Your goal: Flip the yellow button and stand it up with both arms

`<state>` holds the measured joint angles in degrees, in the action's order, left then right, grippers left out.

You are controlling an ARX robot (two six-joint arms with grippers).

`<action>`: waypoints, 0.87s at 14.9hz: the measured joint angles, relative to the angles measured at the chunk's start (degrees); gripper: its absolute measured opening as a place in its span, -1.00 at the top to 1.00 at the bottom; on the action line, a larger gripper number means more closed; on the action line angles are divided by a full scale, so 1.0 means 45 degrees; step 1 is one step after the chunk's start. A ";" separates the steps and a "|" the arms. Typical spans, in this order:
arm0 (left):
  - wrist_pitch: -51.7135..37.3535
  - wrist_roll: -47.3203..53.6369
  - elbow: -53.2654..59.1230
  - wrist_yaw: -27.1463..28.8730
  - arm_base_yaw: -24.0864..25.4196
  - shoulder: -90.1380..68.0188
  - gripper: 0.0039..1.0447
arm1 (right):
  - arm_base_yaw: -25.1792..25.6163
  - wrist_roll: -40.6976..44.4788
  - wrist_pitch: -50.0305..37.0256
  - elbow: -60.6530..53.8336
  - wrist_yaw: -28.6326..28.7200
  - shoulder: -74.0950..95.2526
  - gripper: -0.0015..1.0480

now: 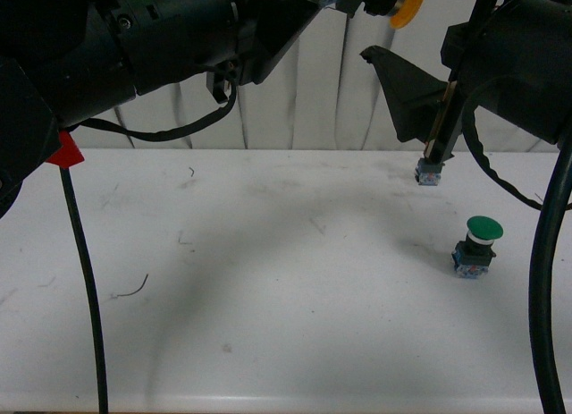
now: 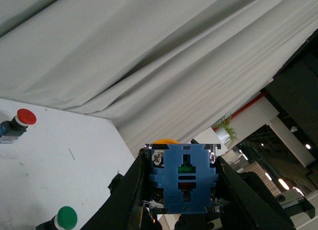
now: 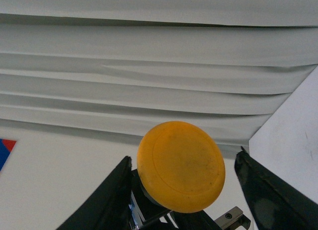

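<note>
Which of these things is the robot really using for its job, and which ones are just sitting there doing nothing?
For the job: yellow button, held up above the table; left claw, shut on its blue base; right claw, open around its cap.

Just lying about: green button and red button, both on the table.

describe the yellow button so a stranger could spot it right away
Look above the white table, near the top of the front view, where the left gripper is raised against the curtain. It holds the yellow button: the only one off the table, its cap orange-yellow, unlike the green button standing on the table.
</note>
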<state>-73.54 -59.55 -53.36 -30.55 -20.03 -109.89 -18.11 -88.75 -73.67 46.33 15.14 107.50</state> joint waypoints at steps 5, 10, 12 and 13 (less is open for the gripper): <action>0.0039 -0.0102 0.0000 -0.0097 0.0087 -0.0010 0.36 | -0.0087 -0.0369 -0.0078 0.0136 0.0019 -0.0024 0.43; 0.0049 -0.0121 0.0000 -0.0126 0.0121 -0.0010 0.28 | -0.0058 -0.0364 -0.0083 0.0136 0.0063 -0.0024 0.43; -0.0039 -0.0097 0.0000 -0.0112 0.0330 -0.0010 -0.19 | -0.0039 -0.0282 0.0058 0.0117 0.0044 -0.0024 0.44; -0.0034 -0.0049 0.0000 -0.0068 0.0554 -0.0010 -0.40 | 0.0034 -0.0272 0.0058 0.0097 0.0039 -0.0024 0.44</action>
<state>-73.69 -59.77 -53.36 -30.85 -17.54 -109.93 -17.96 -89.97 -73.41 46.76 15.31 107.39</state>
